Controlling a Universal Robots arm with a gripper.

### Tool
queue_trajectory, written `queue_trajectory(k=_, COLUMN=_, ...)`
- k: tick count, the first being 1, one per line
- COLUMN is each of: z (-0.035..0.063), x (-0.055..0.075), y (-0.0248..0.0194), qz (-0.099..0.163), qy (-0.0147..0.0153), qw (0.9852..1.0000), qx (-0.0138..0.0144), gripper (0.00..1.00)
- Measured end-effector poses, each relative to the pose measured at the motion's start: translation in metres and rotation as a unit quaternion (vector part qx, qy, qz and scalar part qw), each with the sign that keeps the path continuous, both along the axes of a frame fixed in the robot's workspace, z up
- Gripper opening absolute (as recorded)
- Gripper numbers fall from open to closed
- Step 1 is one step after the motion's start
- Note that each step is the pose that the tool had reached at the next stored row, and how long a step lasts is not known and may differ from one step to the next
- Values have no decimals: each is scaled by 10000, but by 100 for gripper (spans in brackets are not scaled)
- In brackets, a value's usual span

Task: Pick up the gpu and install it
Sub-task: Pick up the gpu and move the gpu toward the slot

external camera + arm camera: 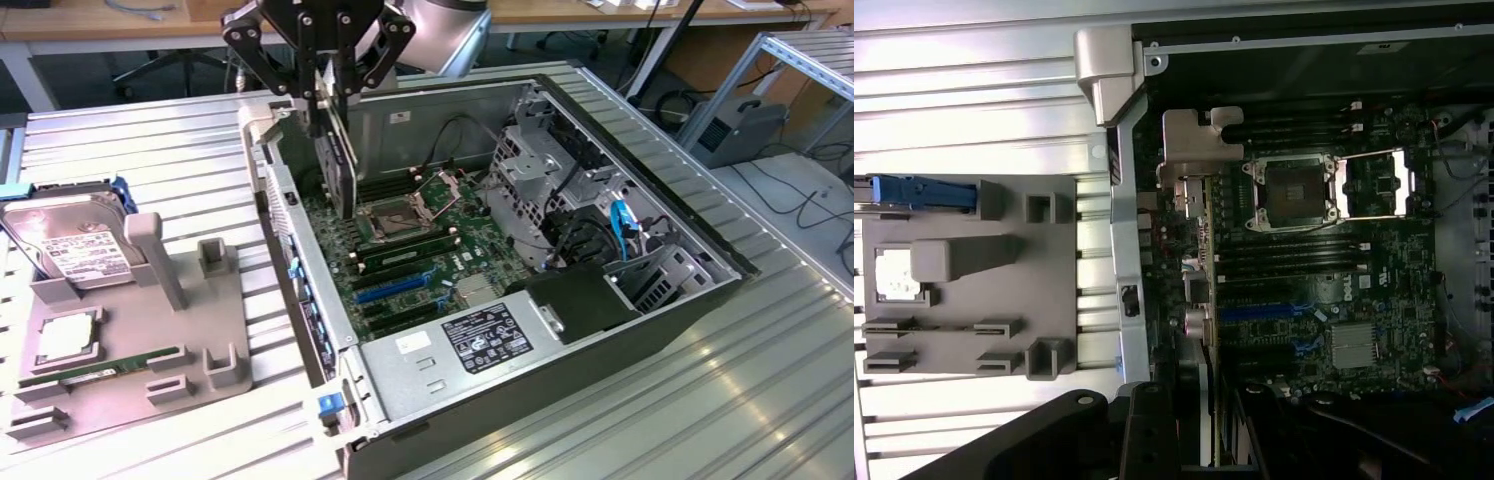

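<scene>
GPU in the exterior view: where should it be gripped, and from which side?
Probably by its upper long edge, coming from straight above. The gpu stands upright on edge over the motherboard with its lower edge facing the slots, so the top edge is the free one and its flat faces suit a pinch. The gripper holds it this way.

Open computer case (561, 400) at centre, motherboard (441, 240) on its floor. The gpu (339, 160), upright in the gripper (324, 100), hangs over the motherboard beside the case wall on the exterior view's left. Outside that wall, the fixture (187, 340) carries the hard drive (74, 245) and memory stick (100, 368).
</scene>
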State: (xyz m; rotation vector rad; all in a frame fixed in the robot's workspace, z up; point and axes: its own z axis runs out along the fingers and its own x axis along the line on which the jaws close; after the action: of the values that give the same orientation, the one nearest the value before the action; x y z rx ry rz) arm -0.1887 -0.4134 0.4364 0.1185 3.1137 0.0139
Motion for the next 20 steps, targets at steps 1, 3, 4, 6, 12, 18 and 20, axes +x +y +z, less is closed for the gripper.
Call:
queue_trajectory(k=1, z=0, x=16, y=0, qz=0, qy=0, qw=10000, qx=-1, gripper=27)
queue_trajectory(k=3, z=-1, x=44, y=0, qz=0, qy=0, qw=10000, qx=-4, gripper=27)
queue_trajectory(k=4, z=-2, x=56, y=0, qz=0, qy=0, qw=10000, qx=-5, gripper=27)
queue_trajectory(k=6, z=-2, x=83, y=0, qz=1, qy=0, qw=10000, qx=-7, gripper=27)
queue_trajectory(k=12, z=-18, x=256, y=0, qz=0, qy=0, qw=10000, qx=-19, gripper=27)
queue_trajectory(k=18, z=-68, x=455, y=0, qz=1, qy=1, qw=10000, qx=-27, gripper=27)
queue_trajectory(k=20, z=-80, x=501, y=0, qz=0, qy=1, qw=10000, qx=-27, gripper=27)
